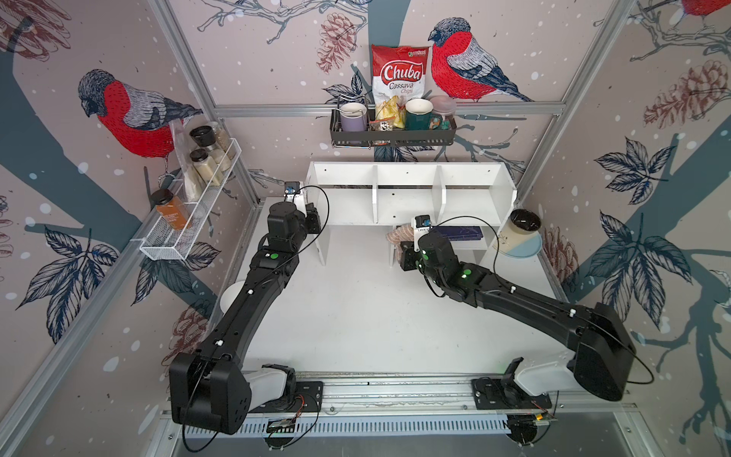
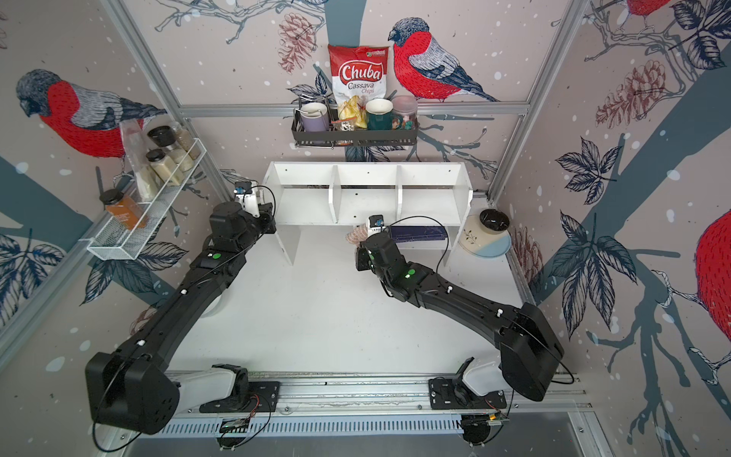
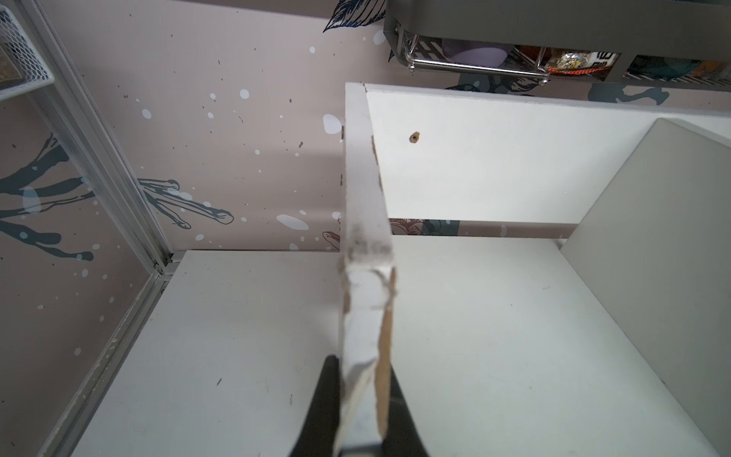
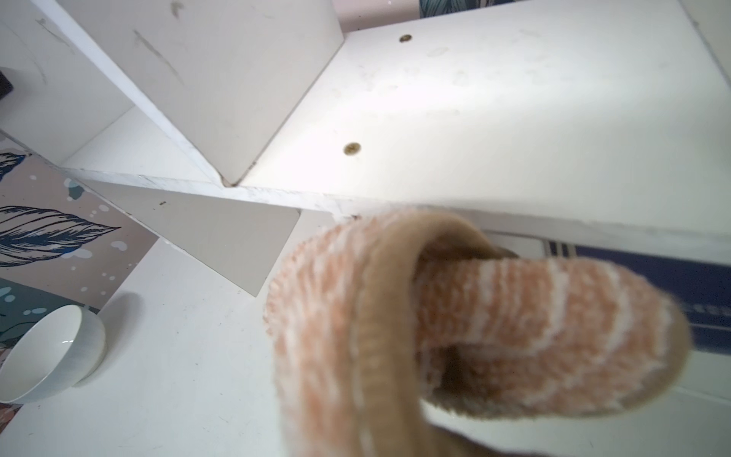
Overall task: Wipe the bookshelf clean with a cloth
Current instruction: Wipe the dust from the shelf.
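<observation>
left gripper (image 3: pixel 362 376) clamps bookshelf (image 3: pixel 494 166) | right gripper (image 1: pixel 404 247) grips cloth (image 4: pixel 474 316) | bag (image 1: pixel 398 75) (Chuba Cassava Chips)

On the red and white chip bag (image 1: pixel 398 75) (image 2: pixel 358 71) in the black rack (image 1: pixel 391 137), in both top views: "Chuba Cassava Chips".

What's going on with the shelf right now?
The left tool is clamped on the chipped left end panel of the white bookshelf, apparently to steady it. The right tool holds the bunched, striped cloth at the front edge of the main shelf board, below the middle compartment. I can't tell whether the cloth is touching the board.
</observation>
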Controlling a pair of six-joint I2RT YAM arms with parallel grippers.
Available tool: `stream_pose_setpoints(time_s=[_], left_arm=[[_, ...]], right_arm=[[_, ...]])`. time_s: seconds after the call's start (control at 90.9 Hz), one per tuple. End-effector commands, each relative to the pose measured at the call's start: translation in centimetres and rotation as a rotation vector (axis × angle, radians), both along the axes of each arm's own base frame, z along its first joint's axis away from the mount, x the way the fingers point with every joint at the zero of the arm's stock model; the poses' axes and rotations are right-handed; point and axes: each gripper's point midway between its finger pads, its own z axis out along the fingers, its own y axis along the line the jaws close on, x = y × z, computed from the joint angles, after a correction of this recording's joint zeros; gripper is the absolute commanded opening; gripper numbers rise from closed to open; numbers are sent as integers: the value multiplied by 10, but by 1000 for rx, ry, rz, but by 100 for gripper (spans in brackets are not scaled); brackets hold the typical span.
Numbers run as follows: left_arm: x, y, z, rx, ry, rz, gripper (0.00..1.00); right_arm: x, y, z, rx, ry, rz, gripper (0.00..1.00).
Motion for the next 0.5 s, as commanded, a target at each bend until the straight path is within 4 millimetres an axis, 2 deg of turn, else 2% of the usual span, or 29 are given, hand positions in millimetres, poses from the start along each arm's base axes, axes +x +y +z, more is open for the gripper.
stream_pose_setpoints(time_s=[0.0, 0.11, 0.253, 0.385, 0.484], left_arm=[[1, -10, 8, -148, -7, -31, 0], [1, -11, 8, -147, -4, -32, 0], [1, -11, 7, -149, -3, -34, 0], [2, -13, 6, -155, 3, -40, 0], [2, -12, 6, -154, 3, -38, 0]], right_arm=[[16, -25, 0, -33, -2, -85, 0], [25, -77, -4, -15, 22, -194, 0], [20, -170, 9, 38, 10, -371, 0], [11, -247, 16, 58, -3, -548, 0], [8, -289, 7, 94, 39, -638, 0]])
